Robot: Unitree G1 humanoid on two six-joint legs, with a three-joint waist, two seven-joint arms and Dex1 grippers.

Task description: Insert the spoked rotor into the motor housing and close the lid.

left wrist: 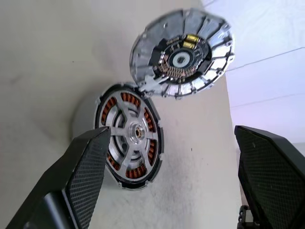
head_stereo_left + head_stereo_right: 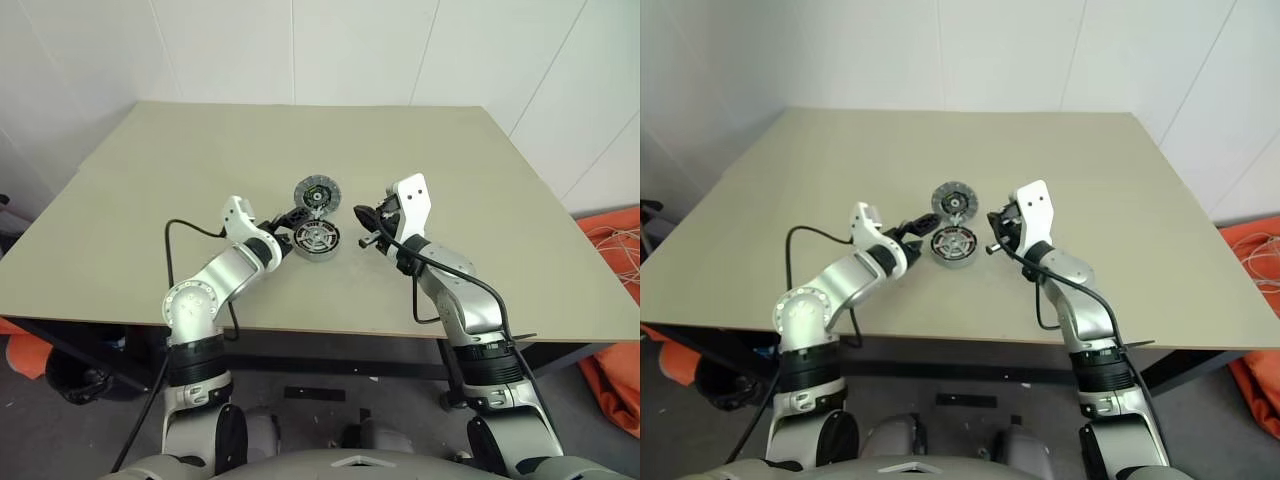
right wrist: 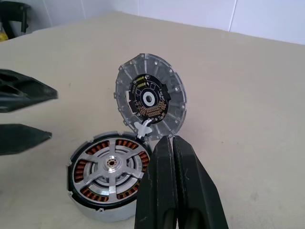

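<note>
The housing [image 3: 108, 183] sits flat on the desk [image 2: 480, 250] between the two arms, with the rotor [image 3: 112, 165] already lying inside it: its silver spokes cover the middle and the copper windings show through the gaps, so the insertion looks done. The lid [image 3: 149, 101] stands tilted up from the housing's far edge, joined there by a small hinge, its inner face with the circuit ring turned toward the robot; it is open because nothing has yet pushed it down, and closing it is what remains. The left gripper [image 2: 284, 222] hangs just beside the housing on its left with its jaws spread wide and nothing between them, which fits a hand that has no more to hold now that the rotor rests in place. The right gripper [image 2: 369, 226] is near the housing on the other side, fingers [image 3: 177, 191] pressed together and empty; a closed pair like this makes a firm blunt tip, well suited, I judge, to nudging the raised lid over onto the housing. Its tip sits near the hinge, apparently not touching it.
</note>
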